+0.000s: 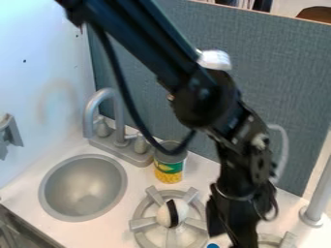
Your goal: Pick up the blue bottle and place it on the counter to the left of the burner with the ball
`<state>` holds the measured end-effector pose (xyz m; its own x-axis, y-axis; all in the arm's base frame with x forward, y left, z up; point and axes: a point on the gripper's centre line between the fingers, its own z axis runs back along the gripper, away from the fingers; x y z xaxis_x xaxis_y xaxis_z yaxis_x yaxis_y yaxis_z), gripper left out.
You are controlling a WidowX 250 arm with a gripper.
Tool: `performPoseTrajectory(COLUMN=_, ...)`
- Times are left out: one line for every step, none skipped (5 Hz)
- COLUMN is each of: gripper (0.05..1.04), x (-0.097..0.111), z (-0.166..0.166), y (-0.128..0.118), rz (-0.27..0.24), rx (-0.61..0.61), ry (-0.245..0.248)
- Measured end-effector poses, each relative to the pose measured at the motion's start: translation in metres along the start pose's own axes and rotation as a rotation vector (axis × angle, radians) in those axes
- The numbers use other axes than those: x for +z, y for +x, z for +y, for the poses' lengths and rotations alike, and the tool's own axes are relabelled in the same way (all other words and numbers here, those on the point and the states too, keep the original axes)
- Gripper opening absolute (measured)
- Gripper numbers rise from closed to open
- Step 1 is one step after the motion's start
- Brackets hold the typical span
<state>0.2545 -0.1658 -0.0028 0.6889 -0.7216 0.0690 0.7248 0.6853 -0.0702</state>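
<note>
Gripper (234, 227) of mine hangs beside the left stove burner (143, 224); I cannot tell its opening or hold; blue-and-white object (213, 245) is near it; black-and-white round object (181, 211) sits on that burner; corn can (169, 167) stands behind.

arm (145, 41): slants in from upper left | wrist (244, 145): bent downward | gripper (234, 220): hangs low, right of centre

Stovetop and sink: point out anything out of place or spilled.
A white, rounded thing with a black band sits on the burner nearest the sink, with no pan beneath it, which looks odd. The can stands upright by the faucet. No spill shows.
</note>
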Motion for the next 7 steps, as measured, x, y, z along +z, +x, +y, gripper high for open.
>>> performPoseTrajectory(gripper=0.999, x=-0.008, z=-0.009, y=0.01, rz=0.062, rx=-0.038, ry=0.015)
performPoseTrajectory(gripper=0.999, x=-0.013, z=-0.008, y=0.01, rz=0.13, rx=-0.008, ry=0.046)
performPoseTrajectory(gripper=0.999, x=-0.011, z=-0.003, y=0.009, rz=0.172, rx=0.025, ry=0.073)
performPoseTrajectory(gripper=0.999, x=-0.01, z=0.0, y=0.006, rz=0.19, rx=0.037, ry=0.084)
performPoseTrajectory(gripper=0.999, x=-0.009, z=0.003, y=0.001, rz=0.218, rx=0.044, ry=0.074)
performPoseTrajectory(gripper=0.999, x=-0.018, z=0.005, y=-0.007, rz=0.266, rx=0.072, ry=0.05)
performPoseTrajectory(gripper=0.968, x=-0.025, z=0.005, y=-0.006, rz=0.3, rx=0.078, ry=0.044)
